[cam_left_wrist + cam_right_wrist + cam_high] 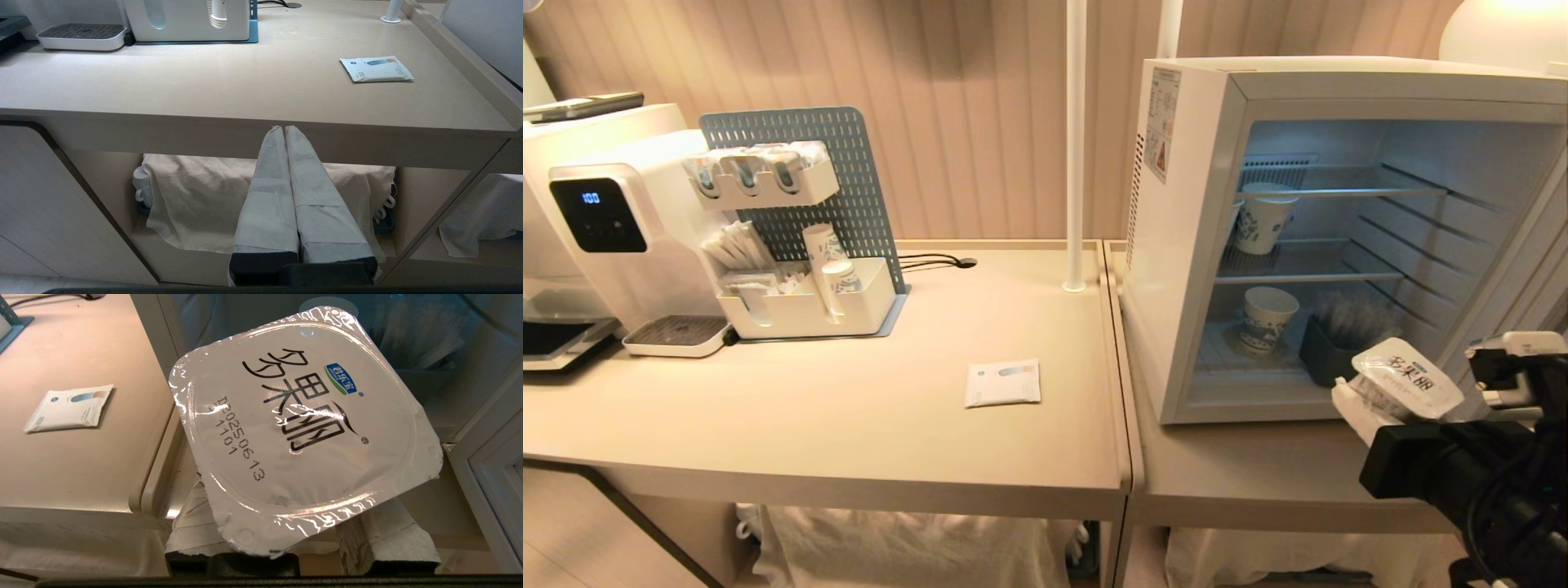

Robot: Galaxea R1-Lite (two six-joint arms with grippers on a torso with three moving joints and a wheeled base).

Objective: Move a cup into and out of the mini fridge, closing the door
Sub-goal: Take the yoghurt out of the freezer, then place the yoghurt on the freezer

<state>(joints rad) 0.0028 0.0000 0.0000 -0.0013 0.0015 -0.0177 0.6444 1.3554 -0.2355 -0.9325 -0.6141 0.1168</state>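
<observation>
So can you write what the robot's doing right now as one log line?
right gripper: shut on cup, outside fridge front | mini fridge: open | left gripper: shut, empty, below table edge

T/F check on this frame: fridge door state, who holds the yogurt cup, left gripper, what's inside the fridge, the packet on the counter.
1. The mini fridge stands open. True.
2. The left gripper holds the yogurt cup. False: the right gripper holds it, outside the fridge front; the left gripper is shut on nothing below the counter edge.
3. Paper cups sit inside the fridge. True.
4. The white packet lies on a fridge shelf. False: it lies on the counter.
</observation>
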